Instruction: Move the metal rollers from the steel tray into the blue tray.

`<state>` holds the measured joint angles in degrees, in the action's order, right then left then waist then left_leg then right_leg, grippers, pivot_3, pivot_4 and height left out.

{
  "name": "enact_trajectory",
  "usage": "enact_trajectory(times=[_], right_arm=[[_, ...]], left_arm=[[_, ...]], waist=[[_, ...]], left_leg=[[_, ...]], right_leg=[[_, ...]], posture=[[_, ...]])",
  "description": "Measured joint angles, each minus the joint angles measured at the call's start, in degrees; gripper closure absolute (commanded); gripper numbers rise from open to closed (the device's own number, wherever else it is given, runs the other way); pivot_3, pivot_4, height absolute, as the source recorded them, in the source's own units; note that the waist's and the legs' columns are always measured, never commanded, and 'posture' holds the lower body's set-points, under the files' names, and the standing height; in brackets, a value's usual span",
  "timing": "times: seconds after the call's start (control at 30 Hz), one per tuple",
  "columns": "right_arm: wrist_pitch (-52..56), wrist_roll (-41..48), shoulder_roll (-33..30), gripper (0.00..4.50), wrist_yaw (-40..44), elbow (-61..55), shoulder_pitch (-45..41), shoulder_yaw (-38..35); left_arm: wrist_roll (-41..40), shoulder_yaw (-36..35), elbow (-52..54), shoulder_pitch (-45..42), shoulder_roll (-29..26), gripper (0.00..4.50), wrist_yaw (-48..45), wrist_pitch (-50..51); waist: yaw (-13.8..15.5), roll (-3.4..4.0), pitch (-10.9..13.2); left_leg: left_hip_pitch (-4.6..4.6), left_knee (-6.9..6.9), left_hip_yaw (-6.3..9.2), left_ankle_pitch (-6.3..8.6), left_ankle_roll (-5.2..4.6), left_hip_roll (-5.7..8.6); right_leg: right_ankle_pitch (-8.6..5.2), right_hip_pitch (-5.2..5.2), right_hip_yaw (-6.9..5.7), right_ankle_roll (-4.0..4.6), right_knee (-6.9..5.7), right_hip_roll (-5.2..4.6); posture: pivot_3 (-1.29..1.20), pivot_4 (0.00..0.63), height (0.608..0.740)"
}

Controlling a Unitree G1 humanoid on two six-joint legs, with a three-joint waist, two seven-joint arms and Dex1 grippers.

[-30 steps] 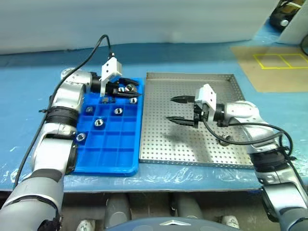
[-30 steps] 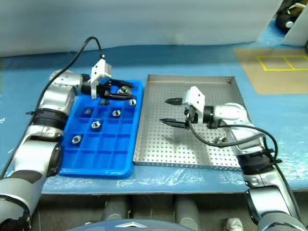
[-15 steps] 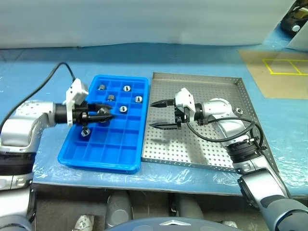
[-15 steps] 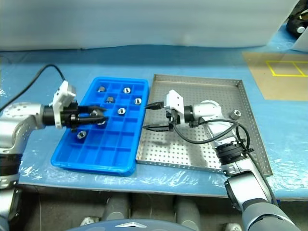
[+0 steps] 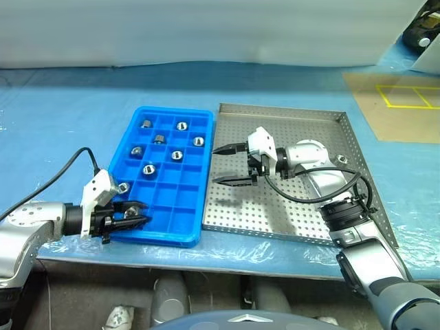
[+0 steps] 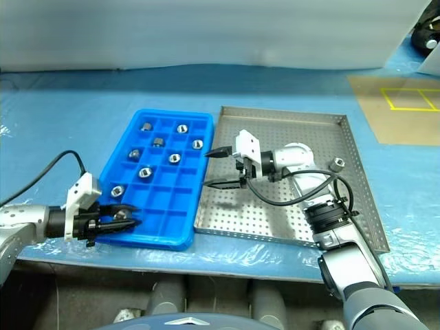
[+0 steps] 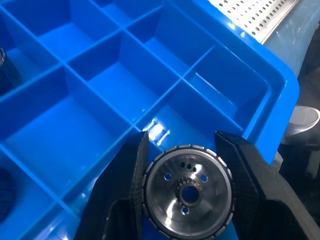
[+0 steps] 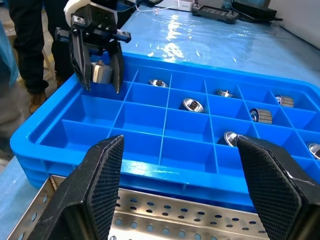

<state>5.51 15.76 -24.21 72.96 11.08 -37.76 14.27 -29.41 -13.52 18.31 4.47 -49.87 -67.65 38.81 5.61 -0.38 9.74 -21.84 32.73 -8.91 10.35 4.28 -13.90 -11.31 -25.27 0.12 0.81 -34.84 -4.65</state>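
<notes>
The roller (image 7: pixel 188 188) I carry is pinched end-on between the two fingers of my left end effector (image 5: pixel 130 214), its flat face with the dark centre hole turned toward the wrist camera. My left end effector is closed on it and hangs over the near-left corner of the blue tray (image 5: pixel 180 234), above the compartments of the nearest row.

Eight more rollers (image 5: pixel 148 168) sit in the blue tray, each in its own square cell, gathered toward the tray's far end, from about 11 to 1 o'clock of its middle; one lies near the left wall at about 9 o'clock. The near rows are bare blue.

One roller (image 5: pixel 342 159) is left in the steel tray (image 5: pixel 295 117), close to its right rim at about 3 o'clock of the tray's middle.

My right end effector (image 5: pixel 229 165) stands wide open and holds nothing. It points toward the blue tray and hovers over the left part of the steel tray, near the seam where the two trays lie side by side.

Both trays rest on the bench (image 5: pixel 62 117), covered in blue sheeting.
</notes>
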Motion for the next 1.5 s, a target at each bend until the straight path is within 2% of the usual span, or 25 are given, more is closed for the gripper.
enact_trajectory(times=[0.17,0.33,0.43,0.73,0.87,1.0,1.2,1.33,1.5], right_arm=[[-0.1,0.0,0.0,0.82,0.0,0.1,0.0,0.0],[-0.2,0.0,0.0,0.82,0.0,0.1,0.0,0.0],[-0.2,0.0,0.0,0.82,0.0,0.1,0.0,0.0],[-0.1,0.0,0.1,0.82,0.2,0.1,0.0,0.0],[-0.1,0.0,0.2,0.82,0.7,0.1,-0.3,0.0],[-0.1,0.0,-0.2,0.82,0.8,0.0,-0.9,-0.2],[1.6,1.1,-3.8,0.82,0.8,-4.5,0.1,-2.4],[3.1,1.1,-8.3,0.82,-1.2,-5.9,1.0,-5.5],[3.9,0.7,-13.0,0.82,-5.8,-6.0,5.3,-10.8]], left_arm=[[-0.5,-1.1,-0.5,0.1,-1.3,2.74,0.2,-1.4],[-0.1,-1.2,-3.7,-1.1,-1.6,1.19,0.8,-4.4],[0.5,-1.2,-4.6,-1.1,-2.1,0.07,0.7,-6.0],[1.5,-0.6,-4.8,0.8,-2.9,0.03,0.7,-7.7],[3.0,1.0,-5.2,-1.6,-2.7,0.03,1.6,-9.5],[3.4,2.7,-8.6,-11.4,-1.8,0.03,2.4,-11.4],[6.2,7.2,-22.6,-30.4,-0.9,0.03,-0.3,-15.5],[9.5,12.6,-33.7,-45.0,5.9,0.03,-2.0,-19.5],[12.2,18.3,-44.7,-54.3,16.0,0.03,-5.4,-24.1]], waist=[[0.0,0.0,0.0],[0.0,0.0,0.0],[0.0,0.0,0.0],[0.0,-0.01,0.0],[0.1,-0.01,0.0],[0.3,-0.01,0.0],[0.1,-0.01,0.0],[0.3,-0.03,0.0],[-0.3,-0.03,0.0]], left_leg=[[0.0,0.0,0.07,-0.02,0.04,-0.02],[0.02,0.0,0.07,-0.04,0.06,-0.03],[0.02,0.0,0.08,-0.04,0.06,-0.03],[0.04,0.0,0.09,-0.05,0.07,-0.05],[0.06,0.03,0.14,-0.06,0.09,-0.05],[0.11,0.08,0.18,-0.14,0.2,-0.04],[0.24,0.13,0.19,-0.35,0.52,-0.01],[0.18,0.3,0.21,-0.43,0.5,0.11],[0.16,0.32,0.22,-0.42,0.47,0.09]], right_leg=[[-0.01,0.0,0.0,0.02,-0.01,0.05],[-0.01,0.0,0.0,0.02,-0.03,0.06],[-0.01,0.0,-0.01,0.02,-0.03,0.07],[-0.01,0.01,0.0,0.02,-0.06,0.08],[-0.01,0.07,0.0,0.03,-0.11,0.06],[-0.01,0.08,0.0,0.04,-0.3,0.05],[-0.04,0.08,0.03,0.08,-0.56,0.1],[-0.05,0.16,0.1,0.11,-0.67,0.03],[-0.05,0.14,0.19,0.11,-0.67,0.09]], posture=[[0.15,0.15,0.74],[0.15,0.15,0.74],[0.15,0.15,0.74],[0.15,0.15,0.74],[0.13,0.15,0.74],[0.1,0.15,0.74],[0.02,0.15,0.74],[-0.05,0.15,0.74],[-0.14,0.15,0.74]])
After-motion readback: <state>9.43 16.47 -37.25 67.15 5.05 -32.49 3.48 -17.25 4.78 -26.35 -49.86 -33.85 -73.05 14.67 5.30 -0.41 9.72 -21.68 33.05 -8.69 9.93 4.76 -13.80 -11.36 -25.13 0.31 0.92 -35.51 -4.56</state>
